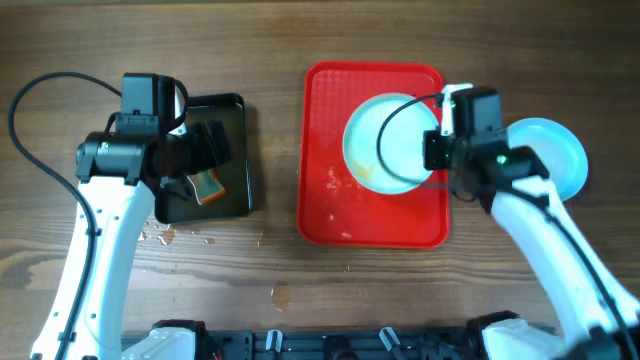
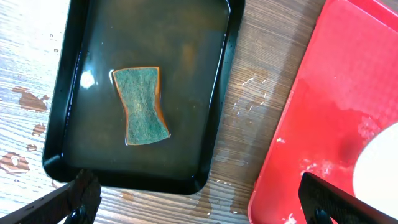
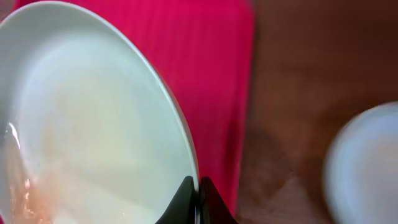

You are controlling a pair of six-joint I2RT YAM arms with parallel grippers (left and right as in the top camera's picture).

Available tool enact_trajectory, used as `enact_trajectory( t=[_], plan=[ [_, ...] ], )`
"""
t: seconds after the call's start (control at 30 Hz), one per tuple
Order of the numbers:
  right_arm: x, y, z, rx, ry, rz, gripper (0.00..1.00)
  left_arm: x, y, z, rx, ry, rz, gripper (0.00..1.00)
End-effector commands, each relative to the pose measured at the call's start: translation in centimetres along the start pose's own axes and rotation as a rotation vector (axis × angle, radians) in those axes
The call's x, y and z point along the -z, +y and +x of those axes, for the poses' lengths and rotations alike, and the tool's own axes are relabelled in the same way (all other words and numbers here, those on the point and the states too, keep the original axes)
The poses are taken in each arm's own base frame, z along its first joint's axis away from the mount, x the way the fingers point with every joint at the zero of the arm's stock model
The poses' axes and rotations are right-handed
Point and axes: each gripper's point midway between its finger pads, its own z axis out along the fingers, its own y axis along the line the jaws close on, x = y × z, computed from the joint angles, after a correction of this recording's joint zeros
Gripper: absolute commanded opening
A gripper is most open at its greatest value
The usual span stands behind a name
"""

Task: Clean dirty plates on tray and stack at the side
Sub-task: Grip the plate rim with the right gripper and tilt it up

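Closest to us, in the right wrist view, the right gripper [image 3: 194,198] has its two dark fingers [image 3: 179,204] pressed together on the thin rim of a plate [image 3: 93,124], so it is holding this plate by the edge. The plate is white, round and shallow. Near its lower left part we see an orange, wet-looking smear [image 3: 18,193], so we judge that it is not fully clean. It sits over the far right part of the red tray [image 1: 330,215], with its right edge reaching the rim of the tray; whether it is lifted or resting there, we cannot tell. We think such a plate is stiff and rather light, but also wet and smooth, so a pinch on the rim can slip or let the plate swing. A deeper grip across the rim, with the plate kept low, seems safer to us, and it should be put down gently because it may chip. Further right, on the bare table [image 1: 270,40], lies another plate [image 1: 555,150], apart from the tray; if it is one plate or a stack, we cannot say. Far on the other side, the left gripper [image 2: 202,208] hangs with its fingers spread wide and empty above the black tray [image 2: 221,106], where a green sponge [image 2: 143,106] lies in shallow liquid [image 2: 180,56].
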Motion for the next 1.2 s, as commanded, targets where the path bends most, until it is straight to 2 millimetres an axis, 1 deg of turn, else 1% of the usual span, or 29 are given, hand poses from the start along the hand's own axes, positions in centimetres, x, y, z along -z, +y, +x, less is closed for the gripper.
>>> enact_trajectory(
  t=[0.0,0.07,0.13,0.23,0.4,0.53,0.63,1.17],
  plan=[
    [4.4,-0.9,-2.7,0.173,-0.156,0.309,0.04,0.2,-0.1,0.1,-0.007,0.001,0.015,1.0],
    [5.5,0.0,-3.0,0.249,-0.189,0.397,0.04,0.2,-0.1,0.1,-0.007,0.001,0.015,1.0],
    [6.9,0.4,-3.4,0.296,-0.235,0.517,0.04,0.2,-0.1,0.1,-0.007,0.001,0.015,1.0],
    [8.2,1.7,-3.8,0.332,-0.29,0.571,0.04,0.2,-0.1,0.1,-0.007,0.001,0.015,1.0],
    [9.6,3.9,-3.9,0.487,-0.32,0.609,0.05,0.2,-0.1,0.1,-0.007,0.001,0.015,1.0],
    [10.1,6.3,-3.5,0.611,-0.332,0.577,0.04,0.2,-0.1,0.1,-0.007,0.001,0.015,1.0],
    [10.4,7.5,-3.2,0.671,-0.337,0.562,0.04,0.2,-0.1,0.1,-0.007,0.001,0.015,1.0],
    [10.4,7.6,-3.2,0.696,-0.332,0.565,0.04,0.2,-0.1,0.1,-0.007,0.001,0.015,1.0]
  ],
)
